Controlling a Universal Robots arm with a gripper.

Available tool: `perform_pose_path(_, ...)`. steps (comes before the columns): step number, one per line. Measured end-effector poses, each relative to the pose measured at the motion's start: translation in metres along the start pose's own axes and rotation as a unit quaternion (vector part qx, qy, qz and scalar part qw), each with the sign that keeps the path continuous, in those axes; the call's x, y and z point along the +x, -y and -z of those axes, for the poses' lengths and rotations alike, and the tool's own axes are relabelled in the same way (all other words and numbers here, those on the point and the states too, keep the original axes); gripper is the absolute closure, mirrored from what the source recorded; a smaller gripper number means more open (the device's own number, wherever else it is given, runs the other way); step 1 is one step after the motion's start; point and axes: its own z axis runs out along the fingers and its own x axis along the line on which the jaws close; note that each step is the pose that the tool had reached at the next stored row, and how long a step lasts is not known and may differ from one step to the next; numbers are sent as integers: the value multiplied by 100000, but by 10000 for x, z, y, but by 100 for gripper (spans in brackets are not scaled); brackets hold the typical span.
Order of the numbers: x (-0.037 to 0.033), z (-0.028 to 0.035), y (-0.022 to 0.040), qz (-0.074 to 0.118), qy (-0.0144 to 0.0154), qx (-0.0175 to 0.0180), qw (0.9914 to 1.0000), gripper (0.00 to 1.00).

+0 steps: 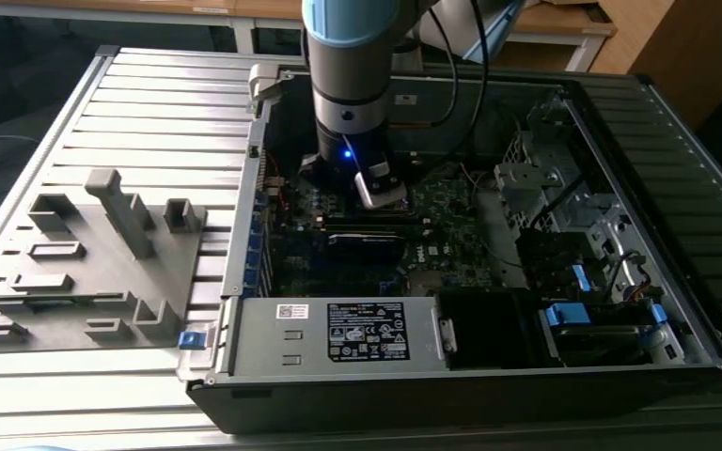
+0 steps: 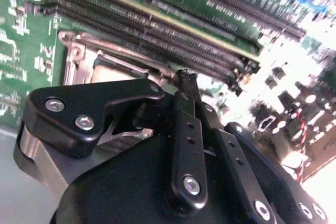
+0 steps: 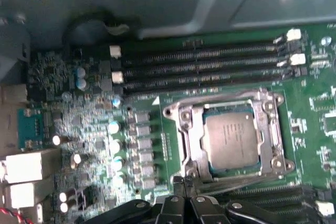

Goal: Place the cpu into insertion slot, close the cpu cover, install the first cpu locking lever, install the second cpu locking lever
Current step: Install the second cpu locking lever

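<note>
Item: the cpu (image 3: 232, 139), small flat square chip with dull silver-grey top. It lay seated flat in the insertion slot (image 3: 184, 145) on the green motherboard (image 3: 157, 129), its top face bare through the central window.

Item: the cpu cover (image 3: 229, 104), thin silvery frame. In the first wrist view it appeared to lie down around the chip, framing it on all sides, though whether it was fully pressed shut could not be told. A corner of the same frame showed in the second wrist view (image 2: 79, 45).

Item: memory slots (image 3: 210, 66), long dark rows running parallel to one edge of the socket, just beside it; more rows lay on the opposite side.

Item: the gripper (image 3: 178, 182). In the first wrist view its jaws stood drawn close together at the socket's edge, at the side away from the upper memory rows, beside the chip rather than over it. The second wrist view showed the gripper (image 2: 184, 80) with slender tips nearly meeting and nothing visible between them. The socket edge nearest the tips ran crosswise to the line of the fingers; a lever there could not be made out.

Item: computer case (image 1: 662, 113), lying open on the ribbed desk (image 1: 148, 103), the arm reaching down into it; a grey fixture block (image 1: 98, 263) stood well apart on the exterior view's left.
</note>
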Motion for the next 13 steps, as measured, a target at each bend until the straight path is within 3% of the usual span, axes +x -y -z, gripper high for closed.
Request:
perform_pose_path(1,0,0,1,-32,-58,-428,99999,89)
perform_pose_path(3,1,-2,3,-65,-117,-946,99995,89)
perform_pose_path(5,2,-2,9,-89,-171,-1244,99992,89)
perform_pose_path(9,1,12,8,-98,-197,-1409,99990,89)
perform_pose_path(13,-6,150,-11,-100,-198,-1411,99990,89)
